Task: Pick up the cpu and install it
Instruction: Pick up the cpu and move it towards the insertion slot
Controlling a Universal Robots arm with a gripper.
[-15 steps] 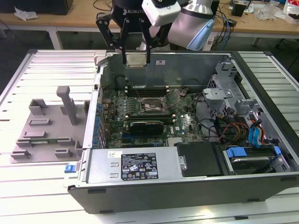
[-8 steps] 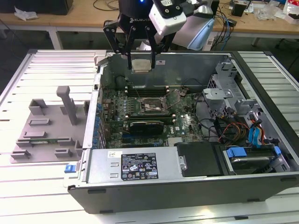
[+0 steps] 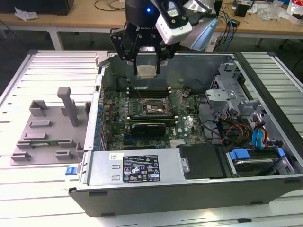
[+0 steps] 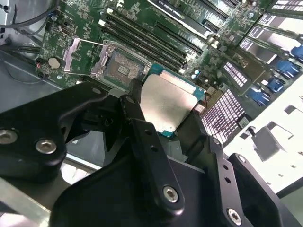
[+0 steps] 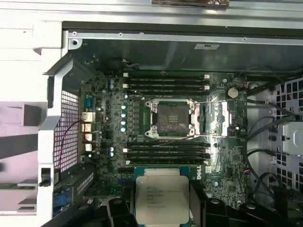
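Above the one open grey metal case (image 3: pixel 189 195), whose green motherboard (image 5: pixel 222 158) carries a single dark, square, metal-framed socket (image 5: pixel 170 118), the black gripper (image 3: pixel 146 70) is clamped on opposite edges of the one cpu (image 5: pixel 162 198), a thin near-square chip held level, matte silvery lid up, apart from the socket.

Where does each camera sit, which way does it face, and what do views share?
Exterior view: off the arm, looking down across the open computer case; shows the gripper holding the cpu above it.
First wrist view: on the arm, facing straight down at the socket; fingers flank the cpu.
Second wrist view: on the arm, looking obliquely along the fingers to the cpu.
Shared: cpu and socket in all three.
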